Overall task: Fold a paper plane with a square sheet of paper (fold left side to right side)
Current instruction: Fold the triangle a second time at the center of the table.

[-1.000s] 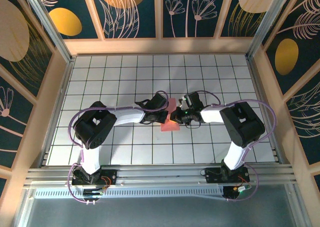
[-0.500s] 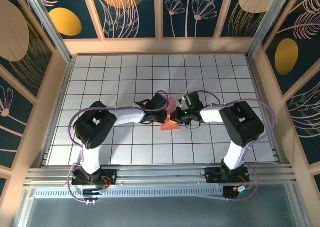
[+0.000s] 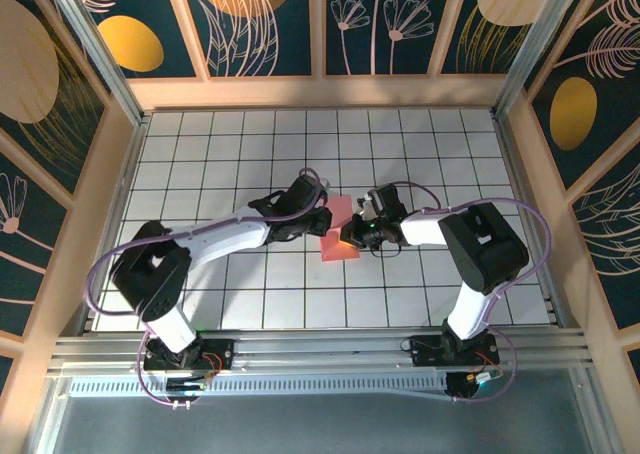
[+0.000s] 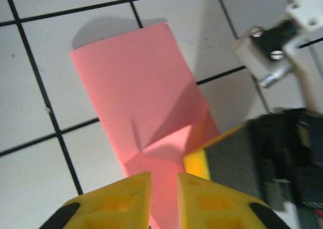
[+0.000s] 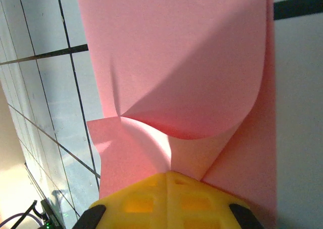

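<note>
Pinning seems to be the idea: the right hand [image 3: 352,236], pressed together, looks to pinch the right edge of the folded square sheet of paper [image 3: 338,250] so it doesn't slide around mid-worktop [image 3: 250,144]. Meanwhile the left hand [image 4: 164,181] hovers over the sheet's left side, fingers a sliver apart, gripping nothing, probably lining up a crease.

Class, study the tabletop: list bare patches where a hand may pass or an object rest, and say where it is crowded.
Bare: the far tile rows under the back wall; the near rows between left arm and right arm; the right strip past that arm. Crowded: the centre, where left gripper and right gripper meet at the square sheet of paper.
</note>
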Controlling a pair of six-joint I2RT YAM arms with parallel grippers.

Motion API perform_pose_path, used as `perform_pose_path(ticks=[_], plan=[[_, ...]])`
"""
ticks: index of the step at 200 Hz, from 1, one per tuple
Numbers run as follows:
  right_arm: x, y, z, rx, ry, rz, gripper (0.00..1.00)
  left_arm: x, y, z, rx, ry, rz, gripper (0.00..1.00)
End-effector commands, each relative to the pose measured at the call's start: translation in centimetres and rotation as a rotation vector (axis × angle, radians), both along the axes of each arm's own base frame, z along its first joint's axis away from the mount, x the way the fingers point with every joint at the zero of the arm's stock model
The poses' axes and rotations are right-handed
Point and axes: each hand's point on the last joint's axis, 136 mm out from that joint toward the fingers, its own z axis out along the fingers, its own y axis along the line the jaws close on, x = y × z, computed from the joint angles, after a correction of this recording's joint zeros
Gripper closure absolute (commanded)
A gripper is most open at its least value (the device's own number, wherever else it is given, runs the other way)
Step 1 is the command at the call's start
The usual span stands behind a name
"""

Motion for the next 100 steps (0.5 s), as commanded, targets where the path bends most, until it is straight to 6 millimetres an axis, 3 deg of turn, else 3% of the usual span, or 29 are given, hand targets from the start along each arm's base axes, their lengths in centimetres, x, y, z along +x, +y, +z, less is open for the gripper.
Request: perform_pose_path(ticks=[1, 36, 95, 100], plan=[[-1.0, -0.7, -1.8, -0.059, 0.033, 0.003, 1.0, -2.7, -0.4, -0.8, -0.111, 0.127, -0.027, 0.84], [-1.0, -0.8, -1.8, -0.058, 0.035, 0.001, 1.0, -4.8, -1.6, -2.0, -0.242, 0.246, -0.033, 0.89], [-1.1, -0.8, -2.0, -0.068, 0.041, 0.006, 1.0, -4.5, -3.2, -2.9, -0.284, 0.289, -0.054, 0.93], [-1.1, -0.8, -2.0, -0.068, 0.041, 0.005, 1.0, -4.5, -3.3, -3.9, -0.269, 0.305, -0.049, 0.93]])
